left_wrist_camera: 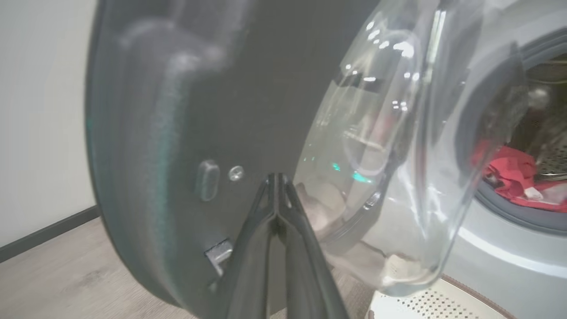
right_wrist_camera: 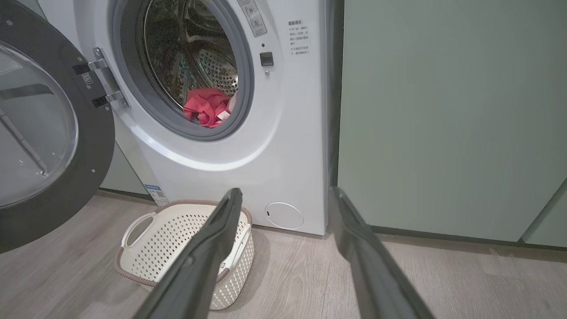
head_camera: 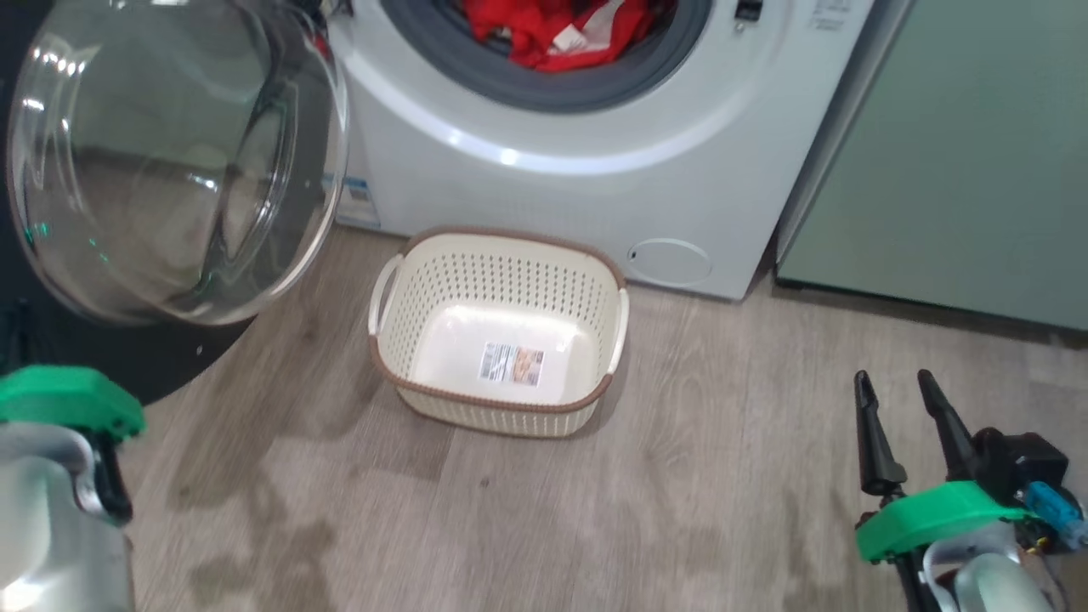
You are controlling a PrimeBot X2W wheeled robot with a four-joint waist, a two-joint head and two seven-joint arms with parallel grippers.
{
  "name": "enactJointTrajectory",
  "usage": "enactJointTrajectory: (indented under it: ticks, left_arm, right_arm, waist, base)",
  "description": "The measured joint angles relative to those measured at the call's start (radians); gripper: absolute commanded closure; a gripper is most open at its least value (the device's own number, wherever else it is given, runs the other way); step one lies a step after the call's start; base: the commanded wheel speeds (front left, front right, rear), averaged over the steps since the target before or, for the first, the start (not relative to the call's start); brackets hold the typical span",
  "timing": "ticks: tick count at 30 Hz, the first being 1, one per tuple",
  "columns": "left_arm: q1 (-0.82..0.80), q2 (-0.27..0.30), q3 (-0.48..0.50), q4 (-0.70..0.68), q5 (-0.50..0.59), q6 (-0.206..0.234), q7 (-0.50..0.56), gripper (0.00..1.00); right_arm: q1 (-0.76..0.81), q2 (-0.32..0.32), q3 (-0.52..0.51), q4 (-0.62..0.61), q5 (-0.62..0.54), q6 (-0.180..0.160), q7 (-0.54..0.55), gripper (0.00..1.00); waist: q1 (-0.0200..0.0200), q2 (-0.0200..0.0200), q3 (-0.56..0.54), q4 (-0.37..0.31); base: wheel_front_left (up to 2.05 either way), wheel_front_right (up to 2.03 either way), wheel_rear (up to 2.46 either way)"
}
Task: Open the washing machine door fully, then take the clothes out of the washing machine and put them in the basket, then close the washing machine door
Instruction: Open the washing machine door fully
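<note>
The washing machine (head_camera: 595, 170) stands with its door (head_camera: 170, 161) swung out to the left, clear window bulging toward me. Red clothes (head_camera: 561, 34) with a white tag lie at the drum's mouth, and also show in the right wrist view (right_wrist_camera: 206, 106). The cream basket (head_camera: 510, 406) sits empty on the floor before the machine. In the left wrist view my left gripper (left_wrist_camera: 277, 177) is shut with nothing in it, its tips close to the door's black rim (left_wrist_camera: 186, 110). Low at the right my right gripper (head_camera: 894, 380) stands open and empty, pointing at the machine (right_wrist_camera: 283, 133).
Pale green cabinets (head_camera: 960, 153) flank the machine on the right. A small round white flap (head_camera: 670, 261) sits low on the washer front. A pale wall (left_wrist_camera: 40, 110) with a dark baseboard lies beyond the door. Wooden floor (head_camera: 722, 476) spreads between the basket and my right gripper.
</note>
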Motion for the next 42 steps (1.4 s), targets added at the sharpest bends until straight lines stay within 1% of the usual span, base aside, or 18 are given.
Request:
enactJointTrajectory:
  ticks: [7,8,11,12,14,16,19,25,30,37,39,42]
  left_arm:
    - [0.139,-0.045,-0.011,-0.094,0.062,-0.055,0.000,1.00]
    - [0.161,-0.058,-0.015,-0.110,0.067,-0.063,0.000,0.98]
    - [0.210,-0.095,-0.049,-0.157,0.080,-0.090,0.000,0.76]
    - [0.232,-0.117,-0.084,-0.191,0.088,-0.107,0.000,0.65]
    - [0.247,-0.128,-0.122,-0.210,0.092,-0.119,0.000,0.29]
    - [0.256,-0.137,-0.152,-0.220,0.092,-0.127,0.000,0.00]
    - [0.262,-0.145,-0.183,-0.220,0.078,-0.136,0.000,0.00]
    - [0.268,-0.149,-0.223,-0.220,0.043,-0.136,0.000,0.00]
    - [0.296,-0.156,-0.231,-0.223,0.027,-0.136,0.000,0.00]
    - [0.302,-0.156,-0.252,-0.245,0.021,-0.136,0.000,0.00]
    - [0.304,-0.157,-0.251,-0.250,0.021,-0.144,0.000,0.00]
    - [0.306,-0.156,-0.241,-0.250,0.021,-0.143,0.000,0.00]
  right_arm:
    - [0.020,0.025,-0.002,0.001,0.001,0.000,0.000,0.00]
    - [0.024,0.027,-0.003,0.001,0.001,0.000,0.000,0.00]
    - [0.028,0.035,-0.008,-0.009,0.001,0.000,0.000,0.00]
    - [0.028,0.041,-0.012,-0.019,0.001,0.000,0.000,0.00]
    - [0.028,0.047,-0.011,-0.023,0.001,0.000,0.000,0.00]
    - [0.031,0.049,-0.008,-0.025,0.001,0.000,0.000,0.00]
    - [0.040,0.049,-0.009,-0.026,0.000,0.000,0.000,0.00]
    - [0.040,0.050,-0.008,-0.035,0.000,0.000,0.000,0.00]
    - [0.042,0.049,-0.006,-0.043,0.000,0.000,0.000,0.00]
    - [0.056,0.049,-0.006,-0.049,0.000,0.000,0.000,0.00]
    - [0.059,0.049,-0.006,-0.049,-0.001,0.000,0.000,0.00]
    - [0.059,0.049,-0.005,-0.049,-0.002,0.000,0.000,0.00]
  waist:
    - [0.0000,0.0000,-0.055,-0.040]
    - [0.0000,0.0000,-0.061,-0.048]
    - [0.0000,0.0000,-0.075,-0.074]
    - [0.0000,0.0000,-0.082,-0.093]
    - [0.0000,0.0000,-0.088,-0.113]
    - [0.0000,0.0000,-0.093,-0.135]
    - [0.0000,0.0000,-0.099,-0.169]
    - [0.0000,0.0000,-0.106,-0.242]
    - [0.0000,0.0000,-0.109,-0.286]
    - [0.0000,0.0000,-0.109,-0.292]
    - [0.0000,0.0000,-0.109,-0.289]
    - [0.0000,0.0000,-0.110,-0.285]
  base:
    - [0.00,0.00,0.00]
    - [0.00,0.00,0.00]
    - [0.00,0.00,0.00]
    - [0.00,0.00,0.00]
    - [0.00,0.00,0.00]
    - [0.00,0.00,0.00]
    - [0.00,0.00,0.00]
    - [0.00,0.00,0.00]
    - [0.00,0.00,0.00]
    - [0.00,0.00,0.00]
    - [0.00,0.00,0.00]
    - [0.00,0.00,0.00]
